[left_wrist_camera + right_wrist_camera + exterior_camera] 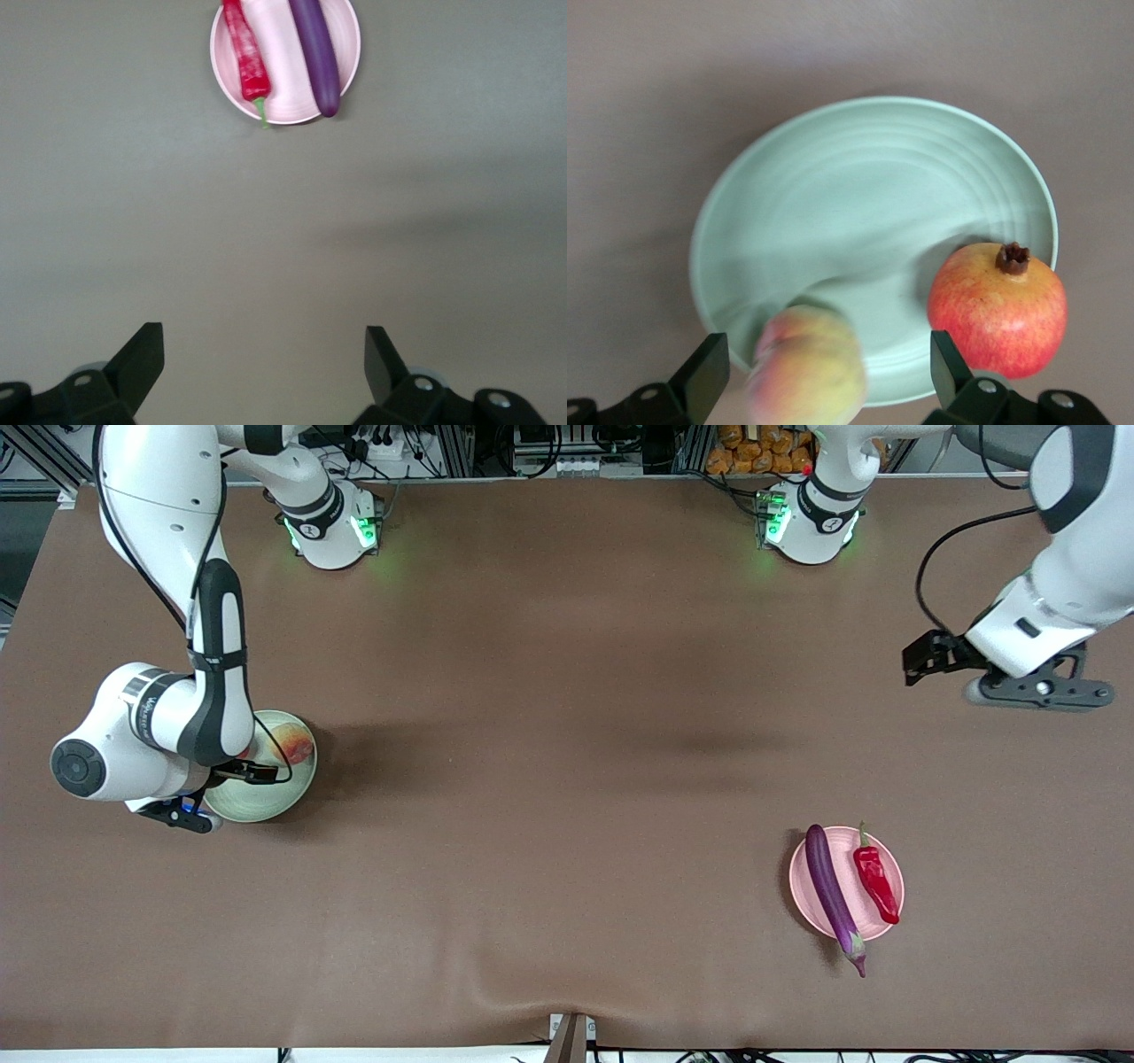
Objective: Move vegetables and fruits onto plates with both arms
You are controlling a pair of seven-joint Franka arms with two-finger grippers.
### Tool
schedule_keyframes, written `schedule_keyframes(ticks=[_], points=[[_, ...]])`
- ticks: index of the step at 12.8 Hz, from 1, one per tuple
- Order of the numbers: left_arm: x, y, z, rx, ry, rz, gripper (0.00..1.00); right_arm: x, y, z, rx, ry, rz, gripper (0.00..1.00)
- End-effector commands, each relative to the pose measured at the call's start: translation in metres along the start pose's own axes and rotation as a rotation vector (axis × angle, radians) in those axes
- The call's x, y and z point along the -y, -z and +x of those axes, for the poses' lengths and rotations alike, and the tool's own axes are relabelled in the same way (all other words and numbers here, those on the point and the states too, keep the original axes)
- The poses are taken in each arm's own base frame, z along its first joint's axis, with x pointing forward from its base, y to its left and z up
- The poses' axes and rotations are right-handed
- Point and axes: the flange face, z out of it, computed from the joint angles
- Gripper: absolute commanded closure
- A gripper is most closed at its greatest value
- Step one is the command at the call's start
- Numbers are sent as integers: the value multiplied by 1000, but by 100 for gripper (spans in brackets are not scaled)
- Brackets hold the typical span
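My right gripper [828,367] is open over the pale green plate [859,195]. The peach [806,367] shows blurred between its spread fingers, touching neither, at the plate's rim. The red pomegranate [997,310] sits on the same plate, crown up. In the front view the right gripper [239,772] hovers over the green plate [266,802], and the peach [299,746] peeks out beside the arm. The purple eggplant [831,890] and red chili [877,881] lie on the pink plate [852,881]. My left gripper [926,660] is open and empty above bare table. It sees the pink plate [285,93], the chili [246,57] and the eggplant [314,49].
The brown table mat [567,779] spans the whole table between the two plates. The eggplant's stem end overhangs the pink plate's rim toward the front camera. The arm bases [332,531] stand along the table's back edge.
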Motion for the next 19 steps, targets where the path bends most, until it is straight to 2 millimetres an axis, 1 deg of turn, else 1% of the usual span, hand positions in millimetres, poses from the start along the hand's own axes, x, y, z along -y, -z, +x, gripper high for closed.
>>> schedule_keyframes(ticks=[1, 3, 4, 5, 6, 7, 8, 9, 10, 11, 12, 13, 14, 15, 16, 17, 18, 19], points=[[1, 47, -3, -13, 1, -18, 0, 18, 82, 2, -21, 62, 64, 0], [5, 73, -16, 33, 6, -20, 0, 36, 135, 7, -109, 111, 59, 0], [5, 86, -22, 50, 9, -20, 0, 35, 156, 4, -107, 120, 57, 0], [7, 103, -29, 61, 14, -21, 0, 39, 176, -2, -101, 135, 56, 0], [7, 114, -35, 73, 16, -21, 0, 29, 208, -6, -118, 134, 69, 0], [7, 119, -39, 78, 27, -21, 0, 25, 234, -15, -112, 144, 77, 0], [5, 121, -41, 84, 68, -20, 0, 14, 257, -23, -111, 142, 84, 0], [4, 124, -41, 77, 102, -18, 0, 8, 270, -31, -97, 151, 98, 0], [2, 123, -39, 79, 107, -16, 0, 7, 277, -44, -62, 170, 122, 0], [3, 120, -37, 83, 109, -18, 0, -5, 296, -61, -61, 184, 160, 0], [5, 114, -32, 93, 110, -27, 0, -31, 306, -69, -53, 178, 210, 0], [9, 112, -30, 94, 104, -41, 0, -51, 321, -84, -52, 188, 253, 0], [12, 109, -28, 99, 96, -45, 0, -66, 328, -91, -62, 192, 254, 0], [13, 104, -24, 109, 69, -45, 0, -74, 336, -96, -80, 231, 220, 0], [10, 102, -23, 108, 43, -46, 0, -86, 355, -112, -124, 293, 169, 0], [7, 101, -19, 95, 35, -38, 0, -83, 367, -129, -136, 339, 138, 0], [6, 103, -16, 72, 32, -31, 0, -82, 380, -148, -152, 333, 113, 0], [7, 102, -15, 66, 34, -31, 0, -80, 390, -160, -175, 327, 108, 0]])
